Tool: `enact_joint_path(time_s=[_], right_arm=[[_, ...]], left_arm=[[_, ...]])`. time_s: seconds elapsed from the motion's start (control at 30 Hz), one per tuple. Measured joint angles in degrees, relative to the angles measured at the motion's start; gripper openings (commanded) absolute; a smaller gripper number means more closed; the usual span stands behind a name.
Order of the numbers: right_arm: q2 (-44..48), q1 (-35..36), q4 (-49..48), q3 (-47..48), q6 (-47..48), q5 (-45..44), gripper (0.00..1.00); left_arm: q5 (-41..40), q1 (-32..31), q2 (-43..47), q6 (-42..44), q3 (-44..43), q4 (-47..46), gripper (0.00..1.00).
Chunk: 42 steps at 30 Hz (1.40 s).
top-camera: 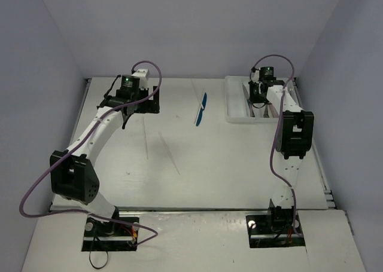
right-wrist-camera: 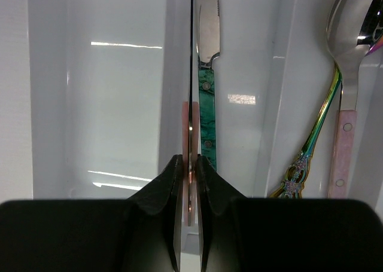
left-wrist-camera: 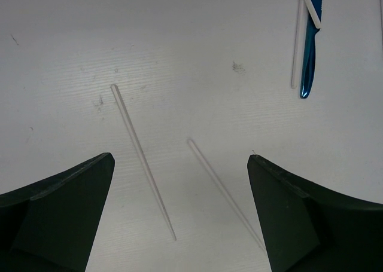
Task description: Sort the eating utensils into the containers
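Right end effector (right-wrist-camera: pixel 188 159) is pinched shut on a pink-handled utensil (right-wrist-camera: pixel 187 121), seen edge-on. It hangs over the tray (right-wrist-camera: pixel 108 104) with its long axis running along the compartments. It sits just right of the divider between a bare compartment on the left and the one holding the teal-handled knife (right-wrist-camera: pixel 207 104). My judgement is that the release depends on which side of that wall it falls, and no sideways nudge is needed first. Lying in the tray I count three pieces: the teal-handled knife, a pink-handled spoon (right-wrist-camera: pixel 344 140) and an iridescent-handled piece (right-wrist-camera: pixel 311 146) beside the spoon.

Left end effector (left-wrist-camera: pixel 179 158) is spread wide and holds nothing. On the table (left-wrist-camera: pixel 60 45) just ahead of it lie one pale stick (left-wrist-camera: pixel 143 162) and a second pale stick (left-wrist-camera: pixel 224 192), both slanting the same way. Further off are a blue knife (left-wrist-camera: pixel 310 51) and two more pale sticks (left-wrist-camera: pixel 296 45) beside it. The left arm is much nearer to the two slanting sticks.
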<state>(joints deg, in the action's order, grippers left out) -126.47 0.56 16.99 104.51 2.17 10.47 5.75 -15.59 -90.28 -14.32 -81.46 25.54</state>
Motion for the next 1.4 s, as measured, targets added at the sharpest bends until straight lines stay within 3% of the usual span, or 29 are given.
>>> enact_joint_path(time_s=[0.1,0.17,0.23,0.27,0.3,0.4,0.63,0.9,1.13,1.4], right_arm=[[-0.03,-0.05,-0.01,0.00,0.00,0.00,0.00],[-0.04,-0.08,-0.01,0.00,0.00,-0.01,0.06],[-0.06,-0.10,-0.01,0.00,0.00,-0.02,0.17],[-0.08,-0.11,-0.01,0.00,-0.01,-0.03,0.30],[-0.09,-0.11,-0.01,0.00,-0.06,-0.01,0.37],[-0.09,-0.11,-0.04,0.00,-0.31,0.00,0.47],[0.42,-0.11,0.08,-0.01,-1.25,0.68,0.47],[11.06,-0.11,1.21,-1.83,-3.82,4.21,0.50],[23.58,-1.89,0.64,-3.52,-5.15,5.91,0.50],[23.69,-4.82,1.35,-6.47,-6.95,7.47,0.50]], left_arm=[[0.14,0.00,-1.22,-0.02,0.31,0.02,0.93],[0.23,0.00,-2.14,-0.05,0.47,0.08,0.93],[0.33,-0.05,-2.98,-0.15,0.49,0.10,0.93],[0.38,-0.09,-3.39,-0.21,0.49,0.09,0.93],[0.40,-0.15,-3.78,-0.28,0.49,0.09,0.93],[0.42,-0.39,-4.85,-0.74,0.49,0.05,0.93],[0.16,-3.22,-6.70,-1.22,0.35,-1.16,0.86],[5.21,-9.32,-15.16,0.84,-8.32,-4.19,0.45],[9.02,-12.01,-26.54,1.39,-17.83,-4.37,0.39],[6.05,-17.13,-38.29,1.74,-28.28,-1.53,0.39]])
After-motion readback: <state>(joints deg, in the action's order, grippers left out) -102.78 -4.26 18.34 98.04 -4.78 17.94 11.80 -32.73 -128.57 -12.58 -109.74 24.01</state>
